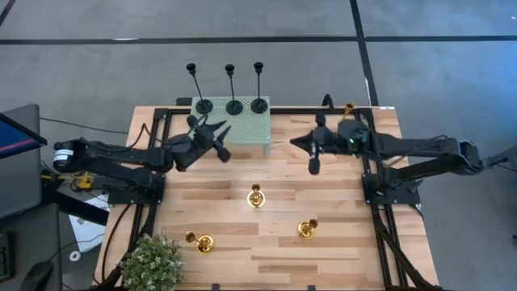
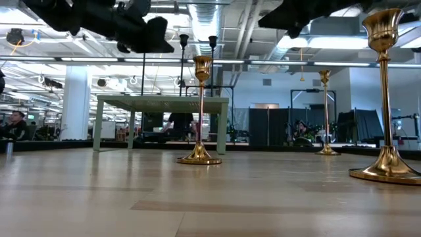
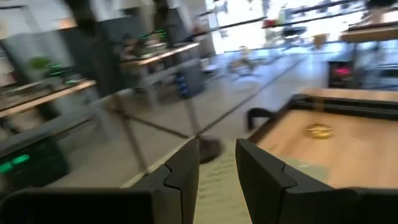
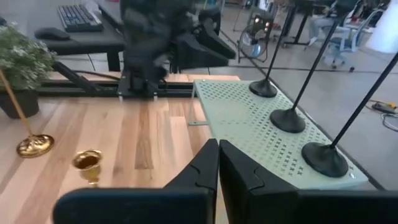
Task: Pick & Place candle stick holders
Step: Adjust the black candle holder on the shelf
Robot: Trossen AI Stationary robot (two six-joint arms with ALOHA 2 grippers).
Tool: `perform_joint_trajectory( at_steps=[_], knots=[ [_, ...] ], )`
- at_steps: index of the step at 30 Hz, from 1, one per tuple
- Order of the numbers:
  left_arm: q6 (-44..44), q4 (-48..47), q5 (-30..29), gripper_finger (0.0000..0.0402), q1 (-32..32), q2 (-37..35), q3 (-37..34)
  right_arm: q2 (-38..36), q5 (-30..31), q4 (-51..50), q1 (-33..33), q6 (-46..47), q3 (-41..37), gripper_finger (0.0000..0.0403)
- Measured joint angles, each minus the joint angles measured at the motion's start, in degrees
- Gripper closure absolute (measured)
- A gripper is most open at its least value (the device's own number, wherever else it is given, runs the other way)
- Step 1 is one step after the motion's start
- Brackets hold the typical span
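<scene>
Black holders, three of them (image 1: pixel 233 105), stand in a row on the pale green perforated stand (image 1: pixel 246 129) at the table's far edge, stems upright, bases apart. Nothing else rests on the stand. Gold holders are on the bare wood (image 1: pixel 339 242): one at the middle (image 1: pixel 256 196), one toward the right front (image 1: pixel 307 229), one at the left front (image 1: pixel 202 242), and a fourth at the far right corner (image 1: pixel 349 107), partly hidden by the right arm.

Left gripper (image 1: pixel 220 139) hangs over the stand's left end, fingers (image 3: pixel 186 177) a small way apart with nothing between them. Right gripper (image 1: pixel 313 162) hovers just right of the stand, fingers (image 4: pixel 205 168) pressed together on nothing.

From the low view, three gold holders stand upright on round bases, and both grippers are clear of the wood; the overhead picture does not show that height. No view shows the potted plant (image 1: pixel 153 263) at the front left corner whole. Right wrist view shows the stand's hole pattern and the black bases (image 4: pixel 289 119) close up, plus the left arm beyond.
</scene>
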Motion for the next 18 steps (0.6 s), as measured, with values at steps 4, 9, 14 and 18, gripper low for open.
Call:
perform_joint_trajectory(
  at_steps=[4,9,14,18],
  knots=[
    [0.04,3.07,-3.92,0.0296,0.0,3.33,-0.02,-3.58,4.55,0.31,4.49,0.39,-2.73,0.0402],
    [3.93,13.25,-4.0,0.0296,0.28,9.11,-0.02,-6.12,8.95,0.5,8.71,0.31,-5.01,0.0401],
    [7.38,22.43,-4.45,0.0296,2.42,13.3,0.01,-6.28,11.62,0.25,11.68,1.07,-5.8,0.0402],
    [7.47,26.14,-4.56,0.0296,4.74,15.35,0.02,-5.74,11.7,0.11,13.56,1.07,-5.8,0.0402]
  ],
)
